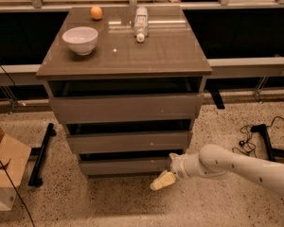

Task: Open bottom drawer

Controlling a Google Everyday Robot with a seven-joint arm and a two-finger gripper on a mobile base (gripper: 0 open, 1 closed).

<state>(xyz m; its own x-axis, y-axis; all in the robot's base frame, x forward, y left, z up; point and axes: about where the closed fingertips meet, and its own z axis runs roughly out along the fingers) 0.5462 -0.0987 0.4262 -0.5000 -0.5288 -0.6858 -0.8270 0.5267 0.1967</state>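
Claw (162, 180) low, btm drawer (125, 166) just up-left, maybe touching

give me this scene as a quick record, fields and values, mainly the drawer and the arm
bottom drawer: lowest of three, plain front, dark gap above it
end effector: low, just off the drawer's right front corner, near the floor; contact unclear
cabinet top: white bowl, orange, bottle lying down
floor, left side: cardboard box
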